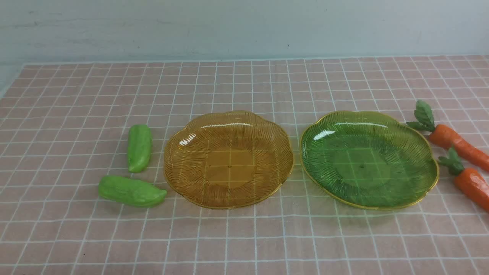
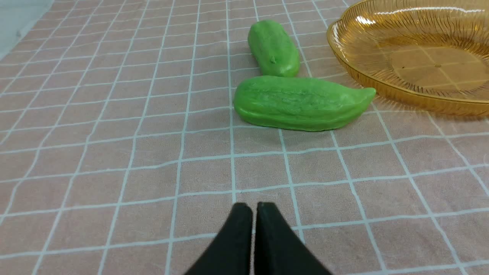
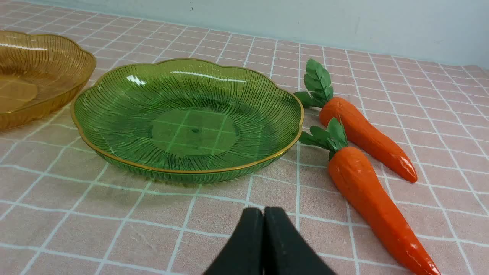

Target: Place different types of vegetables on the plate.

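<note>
Front view: a tabletop [image 1: 244, 236] under a pink cloth with white grid lines is carrying two plates and four toy vegetables.
Amber plate [image 1: 191, 152]: sitting left of centre, ribbed and see-through, its bare floor letting the grid show through.
Green plate [image 1: 328, 152]: sitting just right of the amber plate, the two rims lying close but apart, its floor likewise bare.
Far cucumber [image 1: 139, 148]: lying on the cloth just left of the amber plate, running near to far, apart from the rim.
Near cucumber [image 1: 131, 191]: lying crosswise nearer the robot, its pointed end reaching toward the amber plate's near-left rim. I cannot tell whether they are touching.
Far carrot [image 1: 454, 141]: lying on the cloth right of the green plate, with its leaves just beside the far-right rim and its body slanting toward the near right.
Near carrot [image 1: 473, 185]: lying alongside the far carrot, with its leaves just beside the green plate's right rim.
Left gripper [image 2: 254, 206]: showing in the left wrist view on the near side of both cucumbers, apart from them, with its jaws pressing together on nothing.
Right gripper [image 3: 263, 210]: facing the green plate and both carrots from the near side, with its jaws pressing together on nothing.
</note>
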